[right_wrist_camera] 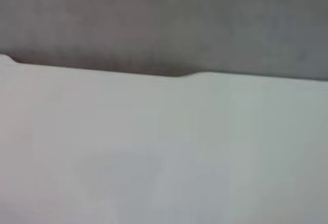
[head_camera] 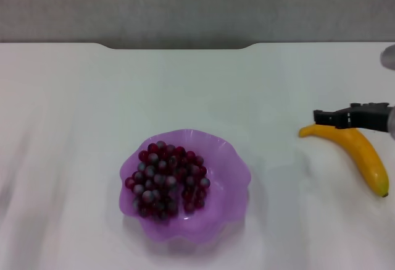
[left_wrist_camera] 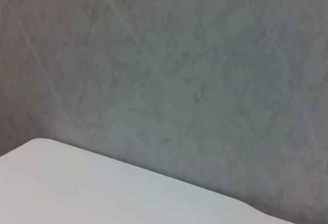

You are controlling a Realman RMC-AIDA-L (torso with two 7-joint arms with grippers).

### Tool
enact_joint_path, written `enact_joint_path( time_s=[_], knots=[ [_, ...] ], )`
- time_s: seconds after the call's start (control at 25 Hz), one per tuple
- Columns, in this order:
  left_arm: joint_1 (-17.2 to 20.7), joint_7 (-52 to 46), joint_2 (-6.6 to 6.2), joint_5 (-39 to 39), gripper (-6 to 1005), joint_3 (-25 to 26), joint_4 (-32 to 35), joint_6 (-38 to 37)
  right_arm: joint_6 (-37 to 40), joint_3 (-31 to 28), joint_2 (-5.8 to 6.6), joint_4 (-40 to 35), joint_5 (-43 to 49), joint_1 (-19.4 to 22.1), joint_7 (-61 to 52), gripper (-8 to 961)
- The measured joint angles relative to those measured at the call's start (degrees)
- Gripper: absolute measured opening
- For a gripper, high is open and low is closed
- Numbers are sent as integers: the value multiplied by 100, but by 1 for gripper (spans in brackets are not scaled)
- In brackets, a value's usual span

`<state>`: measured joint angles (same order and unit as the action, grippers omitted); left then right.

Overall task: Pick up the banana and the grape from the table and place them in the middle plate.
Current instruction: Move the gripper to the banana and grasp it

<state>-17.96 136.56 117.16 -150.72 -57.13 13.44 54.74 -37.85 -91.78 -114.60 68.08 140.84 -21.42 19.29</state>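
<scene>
Right gripper point(head_camera: 321, 118) at the right edge, black fingers reaching over the stem end of the banana point(head_camera: 361, 154); open or closed, impossible to tell. Nearest: middle plate point(head_camera: 229, 186), grape point(head_camera: 165, 178) bunch heaped inside. Farther right, banana flat on the table point(head_camera: 203, 91), well apart from the plate. Beyond, notched far edge and grey wall point(head_camera: 197, 4). Left gripper unseen.

No readable text, labels, brands or numbers anywhere in head or wrist views
</scene>
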Motion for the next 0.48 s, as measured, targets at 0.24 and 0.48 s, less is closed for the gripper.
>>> enact_joint_path(
  time_s=[0.24, 0.48],
  knots=[
    [-13, -8, 0, -2, 893, 3, 0, 1, -1020, -806, 5, -92, 456, -300, 0, 905],
    [-14, -18, 0, -2, 893, 26, 0, 11, -1262, -1147, 15, -594, 971, -550, 25, 905]
  ],
)
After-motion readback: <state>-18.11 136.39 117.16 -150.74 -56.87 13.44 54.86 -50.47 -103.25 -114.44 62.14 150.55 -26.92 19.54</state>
